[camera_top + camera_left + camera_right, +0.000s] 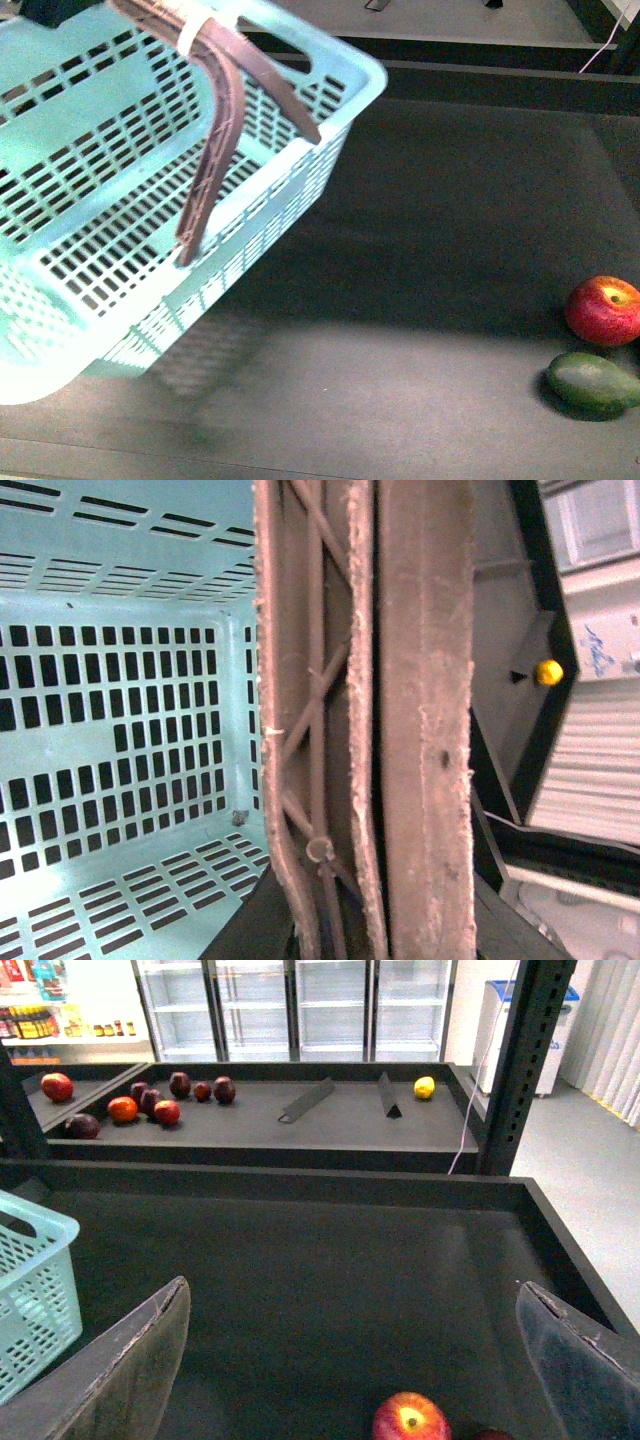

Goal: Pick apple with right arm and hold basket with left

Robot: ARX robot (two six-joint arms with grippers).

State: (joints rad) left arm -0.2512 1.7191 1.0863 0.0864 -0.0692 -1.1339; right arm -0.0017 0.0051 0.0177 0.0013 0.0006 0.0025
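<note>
One basket [350, 62], left pincer [320, 730] clamped on it; one apple [603, 310]; one avocado [592, 382]; right pincer [350, 1288] spread open.

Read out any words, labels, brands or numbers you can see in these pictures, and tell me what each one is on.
Nothing here reads as clear text.
Blue scrawl on the pale panel: too blurred to read.
Labels on the shelf goods: too small to read.
The basket, apple and avocado: no lettering visible.
</note>
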